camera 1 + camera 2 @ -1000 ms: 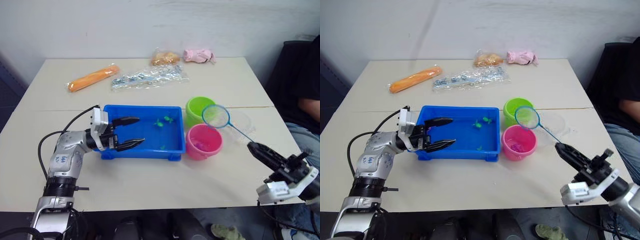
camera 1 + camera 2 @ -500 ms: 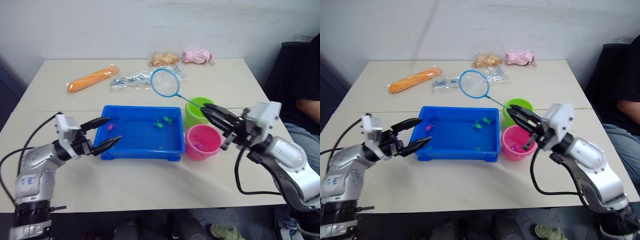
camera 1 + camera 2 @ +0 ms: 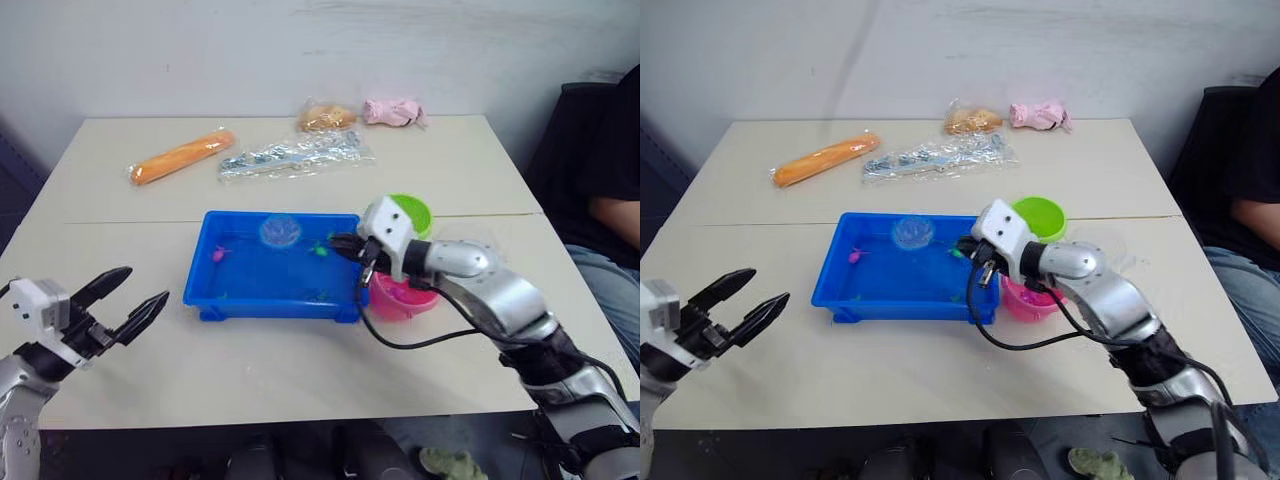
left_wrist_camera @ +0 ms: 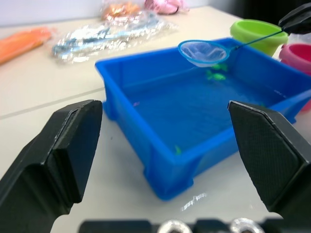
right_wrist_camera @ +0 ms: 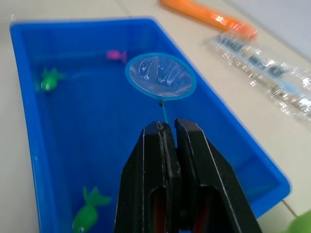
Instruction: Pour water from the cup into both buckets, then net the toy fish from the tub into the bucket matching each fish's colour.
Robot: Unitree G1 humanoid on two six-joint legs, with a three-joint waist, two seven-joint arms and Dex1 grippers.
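Right wrist view first: my right hand [image 5: 167,145] has its fingers pressed together on the thin handle of the net [image 5: 161,76], hoop held out over the tub [image 5: 24,87], mesh empty as far as I can see. One pink fish [image 5: 116,55] lies just beyond the hoop near the tub's wall; two green fish [image 5: 48,79] sit on the tub floor, one of them close under my fingers. From the head camera, the right arm reaches across in front of the green bucket [image 3: 412,207] and over the pink bucket [image 3: 405,298], both just beside the tub's right end on the counter [image 3: 300,370]. I cannot make out the cup clearly behind the arm. My left hand [image 3: 125,302] hangs off the tub's left end, apart from it, fingers spread wide and holding nothing. At the counter's far side: an orange packet [image 3: 180,156], a clear bag [image 3: 295,155], a tan bag [image 3: 325,117], a pink bundle [image 3: 393,110]. A person sits at the right edge.
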